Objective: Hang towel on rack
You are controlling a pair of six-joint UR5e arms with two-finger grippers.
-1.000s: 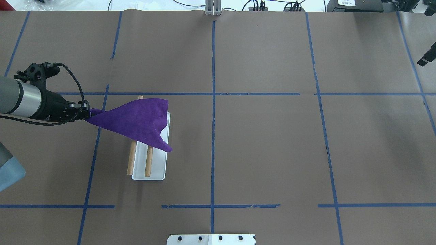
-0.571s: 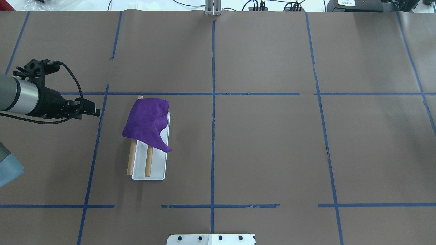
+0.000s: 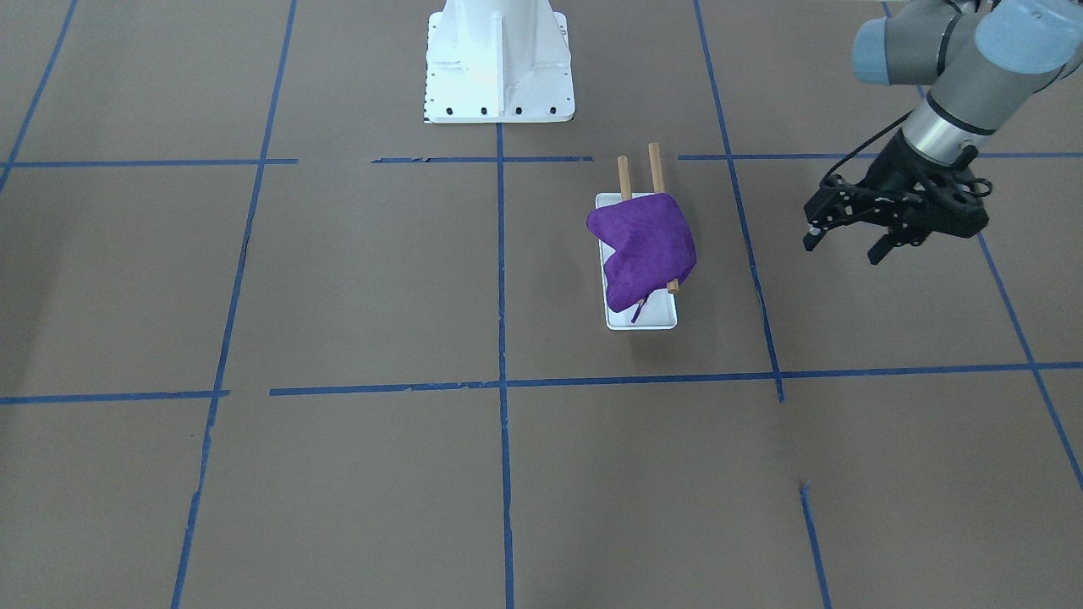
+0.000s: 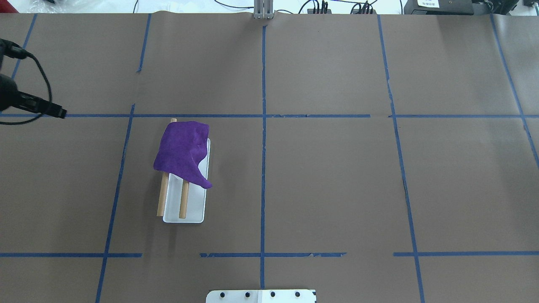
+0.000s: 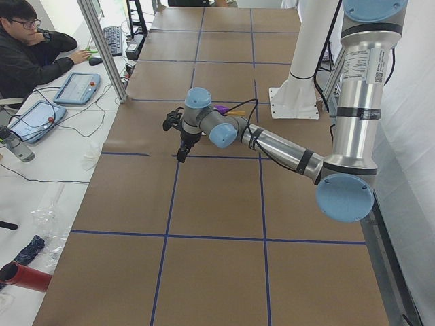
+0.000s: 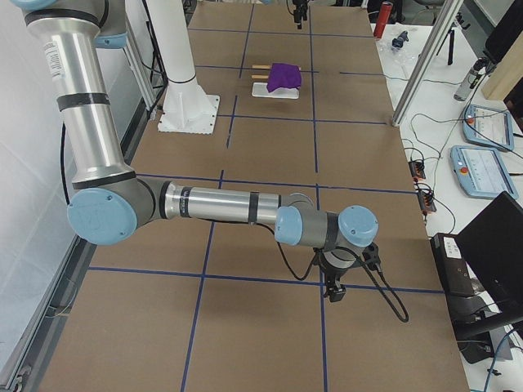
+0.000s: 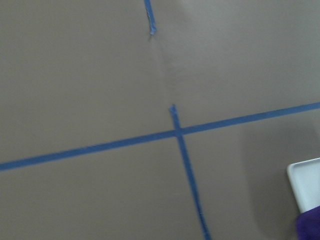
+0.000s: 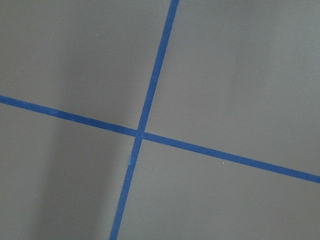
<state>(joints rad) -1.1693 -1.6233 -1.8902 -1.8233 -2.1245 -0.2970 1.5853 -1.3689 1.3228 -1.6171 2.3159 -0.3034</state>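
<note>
A purple towel (image 4: 182, 149) lies draped over the far part of the rack's two wooden rods (image 4: 183, 203), one corner hanging down toward the white base (image 4: 194, 210). It also shows in the front view (image 3: 645, 245) on the rack (image 3: 651, 320). My left gripper (image 3: 844, 247) is open and empty, well off to the rack's side; in the overhead view it (image 4: 54, 111) sits at the left edge. My right gripper (image 6: 333, 290) shows only in the right side view, far from the rack, and I cannot tell whether it is open or shut.
The white bolted robot pedestal (image 3: 499, 59) stands on the robot's side of the rack. Blue tape lines cross the brown table cover. An operator (image 5: 30, 47) sits at a desk beyond the table's far edge.
My left gripper let go of the towel's corner and drew back to the left. The towel's stretched corner dropped and now hangs on the rods.
</note>
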